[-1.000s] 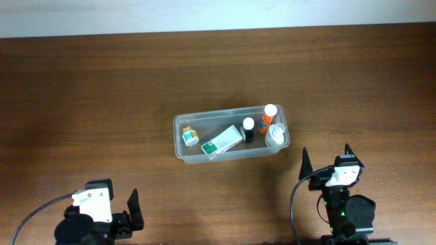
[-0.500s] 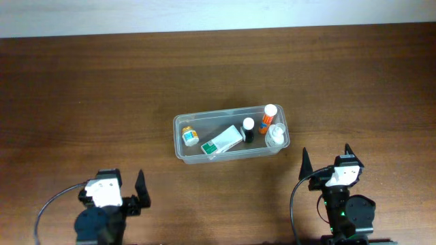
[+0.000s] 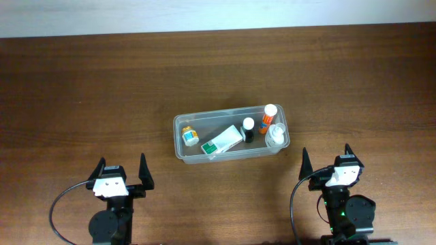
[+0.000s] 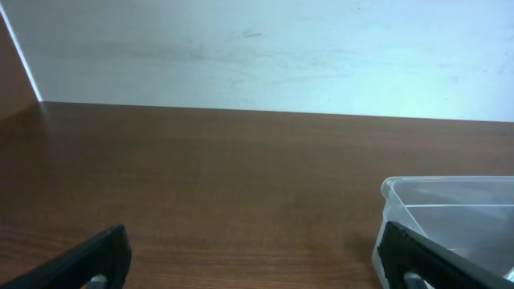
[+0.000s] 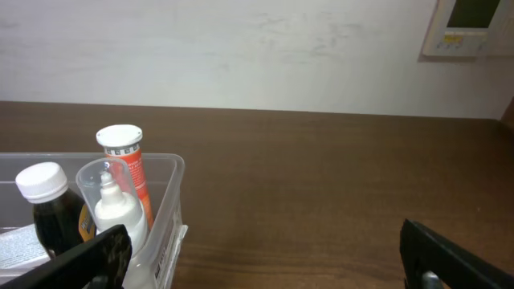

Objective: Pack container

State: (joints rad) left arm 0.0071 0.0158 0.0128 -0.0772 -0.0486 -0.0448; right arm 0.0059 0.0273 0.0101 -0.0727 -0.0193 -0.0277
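The clear plastic container (image 3: 178, 136) sits at the table's middle. It holds an orange bottle with a white cap (image 3: 269, 116), a dark bottle with a white cap (image 3: 248, 129), a white clear-capped bottle (image 3: 274, 135), a white and green box (image 3: 223, 141) and a small yellow-lidded jar (image 3: 189, 135). My left gripper (image 3: 122, 169) is open and empty, near the front edge, left of the container. My right gripper (image 3: 325, 158) is open and empty, in front and right of it. The container's corner shows in the left wrist view (image 4: 401, 193) and in the right wrist view (image 5: 165, 197).
The brown wooden table (image 3: 82, 95) ends at a pale wall (image 3: 204, 13) at the back. A white wall panel (image 5: 470, 28) shows in the right wrist view.
My left arm has swung to the right and turned to face the back wall. Its fingers now point straight ahead. The right arm and the container have not moved.
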